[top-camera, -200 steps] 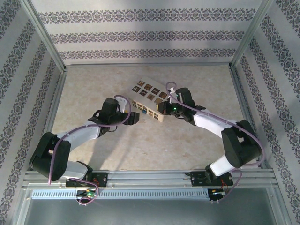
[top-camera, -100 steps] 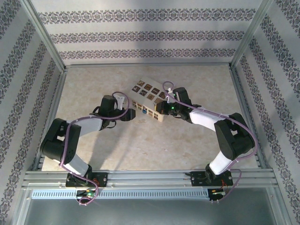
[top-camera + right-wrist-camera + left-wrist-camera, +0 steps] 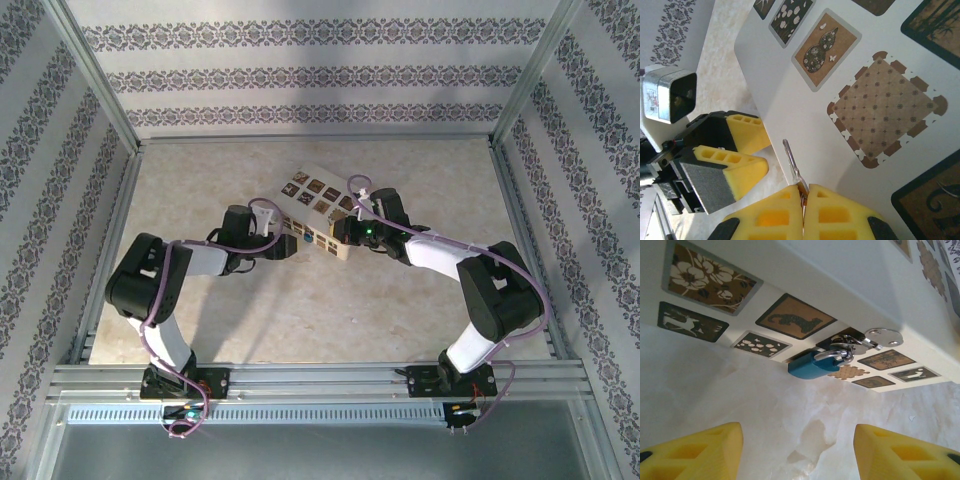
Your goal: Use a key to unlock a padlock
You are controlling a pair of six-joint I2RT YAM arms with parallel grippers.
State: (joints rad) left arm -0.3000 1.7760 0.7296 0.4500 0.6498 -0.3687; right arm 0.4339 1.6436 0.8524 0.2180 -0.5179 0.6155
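Marbled beige table (image 3: 300,320) spreads across the middle of the overhead view. The cream box (image 3: 320,192) with dark patterned squares lies above its centre, and both arms reach in to the box's lower edge from either side.

We see the left gripper (image 3: 797,435) with its yellow foam fingers spread wide at the bottom corners of its own wrist view, holding nothing. The right gripper (image 3: 804,194) sits at the bottom centre of its wrist view, fingers pressed together on a thin silvery key (image 3: 791,160) that sticks up edge-on against the box.

The padlock (image 3: 811,366), small and blue, hangs against the box's patterned side near the centre of the left wrist view. Its silvery shackle runs to a ring beside a round metal disc (image 3: 883,336).

We judge this to be the approach: key in hand, lock not yet engaged. Next, we think, the left fingers should close on the blue body to steady it while the right lines the key's tip with the keyhole, which we cannot make out.
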